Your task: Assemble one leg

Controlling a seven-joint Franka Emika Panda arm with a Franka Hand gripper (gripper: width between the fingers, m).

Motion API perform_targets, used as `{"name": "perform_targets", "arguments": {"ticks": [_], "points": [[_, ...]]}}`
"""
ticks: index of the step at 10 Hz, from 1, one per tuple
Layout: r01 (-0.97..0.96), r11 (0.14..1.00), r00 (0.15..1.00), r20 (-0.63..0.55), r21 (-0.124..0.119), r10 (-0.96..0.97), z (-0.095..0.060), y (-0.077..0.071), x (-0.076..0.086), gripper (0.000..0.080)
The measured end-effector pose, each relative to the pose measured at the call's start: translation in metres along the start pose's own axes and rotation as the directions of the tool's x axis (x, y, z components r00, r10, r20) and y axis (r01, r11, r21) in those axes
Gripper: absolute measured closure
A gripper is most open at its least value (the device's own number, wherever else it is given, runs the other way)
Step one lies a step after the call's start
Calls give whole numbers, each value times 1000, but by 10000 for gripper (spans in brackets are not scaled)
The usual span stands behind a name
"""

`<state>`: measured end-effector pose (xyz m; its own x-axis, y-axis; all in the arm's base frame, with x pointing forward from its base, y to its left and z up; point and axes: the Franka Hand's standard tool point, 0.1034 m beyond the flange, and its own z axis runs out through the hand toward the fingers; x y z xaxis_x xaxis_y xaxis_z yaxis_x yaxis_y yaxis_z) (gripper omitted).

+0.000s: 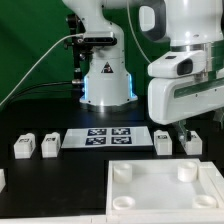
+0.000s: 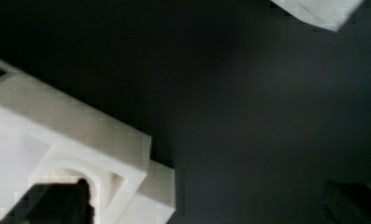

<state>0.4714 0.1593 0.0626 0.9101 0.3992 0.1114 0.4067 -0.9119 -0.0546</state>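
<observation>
Your gripper (image 1: 184, 134) hovers at three o'clock, jaws spread wide, gripping nothing. No leg (image 1: 163, 141) stands in the tabletop (image 1: 165, 192) yet; all assembly remains.

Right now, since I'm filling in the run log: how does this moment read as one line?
gripper: open, empty | leg: loose, beside marker board | panel: no leg fitted

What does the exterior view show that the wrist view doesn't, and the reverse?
Only the exterior view: the arm's base, the marker board, and small tagged legs in a row beside it. Only the wrist view: a white part close up, too blurred to identify. Both: the dark table and the large white panel with round sockets.
</observation>
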Motion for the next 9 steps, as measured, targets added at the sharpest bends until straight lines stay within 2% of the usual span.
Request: {"name": "perform_targets", "arguments": {"ticks": [2, 3, 4, 6, 8, 9], "points": [[-158, 987, 987, 2, 11, 158, 1, -4, -1, 151], [-353, 936, 935, 25, 14, 352, 7, -17, -11, 151], [-405, 914, 914, 44, 8, 404, 11, -29, -22, 151], [-381, 925, 922, 71, -4, 380, 16, -36, -43, 151], [-387, 922, 918, 93, -7, 386, 16, -36, -40, 151], [-377, 926, 915, 145, -17, 375, 17, -35, -46, 151]]}}
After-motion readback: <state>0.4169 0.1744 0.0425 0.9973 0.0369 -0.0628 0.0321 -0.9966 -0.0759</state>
